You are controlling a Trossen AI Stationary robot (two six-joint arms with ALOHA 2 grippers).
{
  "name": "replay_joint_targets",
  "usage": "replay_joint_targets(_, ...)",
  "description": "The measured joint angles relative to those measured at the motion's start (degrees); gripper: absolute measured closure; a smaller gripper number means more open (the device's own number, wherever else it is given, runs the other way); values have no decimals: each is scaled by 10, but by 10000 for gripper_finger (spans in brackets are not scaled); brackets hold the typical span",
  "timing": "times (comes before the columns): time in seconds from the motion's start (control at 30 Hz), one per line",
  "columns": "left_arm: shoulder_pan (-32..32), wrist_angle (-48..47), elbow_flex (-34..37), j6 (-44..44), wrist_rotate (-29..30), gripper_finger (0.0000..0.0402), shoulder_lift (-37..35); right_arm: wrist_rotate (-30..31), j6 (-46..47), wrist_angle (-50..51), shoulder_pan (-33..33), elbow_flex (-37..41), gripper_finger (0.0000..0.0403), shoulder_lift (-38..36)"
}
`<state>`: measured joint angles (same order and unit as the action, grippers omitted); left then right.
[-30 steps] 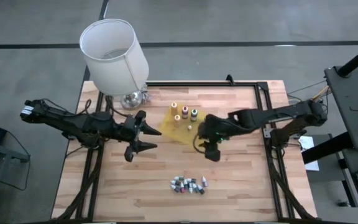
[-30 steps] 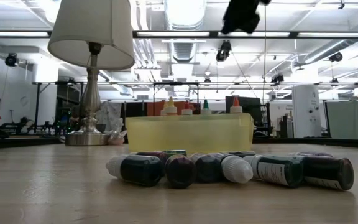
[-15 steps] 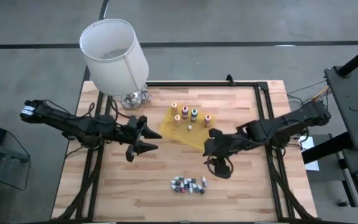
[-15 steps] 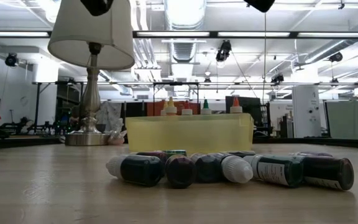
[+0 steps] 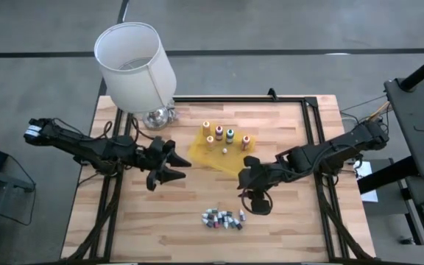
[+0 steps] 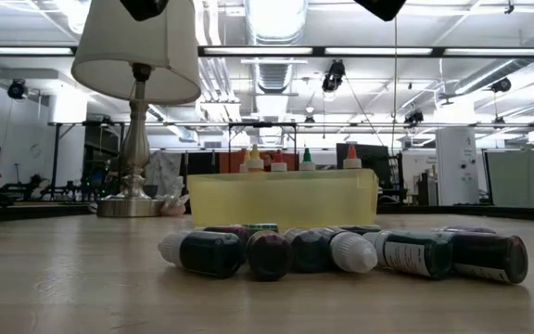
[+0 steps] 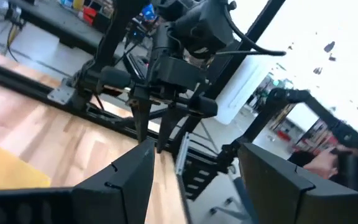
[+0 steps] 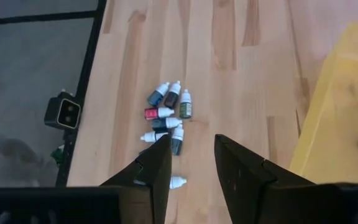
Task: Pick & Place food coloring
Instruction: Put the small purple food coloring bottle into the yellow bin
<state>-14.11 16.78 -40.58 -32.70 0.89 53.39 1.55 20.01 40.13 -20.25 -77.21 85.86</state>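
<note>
Several small food coloring vials (image 5: 221, 218) lie on their sides in a cluster near the table's front edge, also seen in the low view (image 6: 341, 252) and the right wrist view (image 8: 166, 112). Several taller food coloring bottles (image 5: 225, 135) stand upright in the yellow tray (image 5: 201, 153). My right gripper (image 5: 256, 202) hangs above the table, just right of the vials and slanting down toward them. It is open with a narrow gap (image 8: 191, 162) and nothing in it. My left gripper (image 5: 177, 165) hovers level, left of the tray, open and empty (image 7: 197, 180).
A lamp with a white shade (image 5: 135, 62) stands on its metal foot (image 5: 157, 118) at the far left corner. A black metal frame (image 5: 311, 110) runs along the table's far and right edges. Bare wood lies between the tray and the vials.
My right gripper has swung from the tray's near right edge toward the table's near edge, ending close to the vial cluster. My left gripper has sunk a little and rolled about its own axis. No bottle or vial has moved.
</note>
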Motion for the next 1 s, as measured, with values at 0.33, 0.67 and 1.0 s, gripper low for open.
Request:
replay_joint_targets(0.33, 1, 0, 0, -162, 53, 197, 0, 1, -53, 0, 0, 0, 304, 1)
replay_joint_targets(0.67, 1, 3, 0, -109, 112, 262, 7, 1, -56, -2, 3, 1, 318, 1)
replay_joint_targets(1.0, 1, 3, 0, -25, 114, 394, 7, 1, -56, -8, 3, 1, 328, 1)
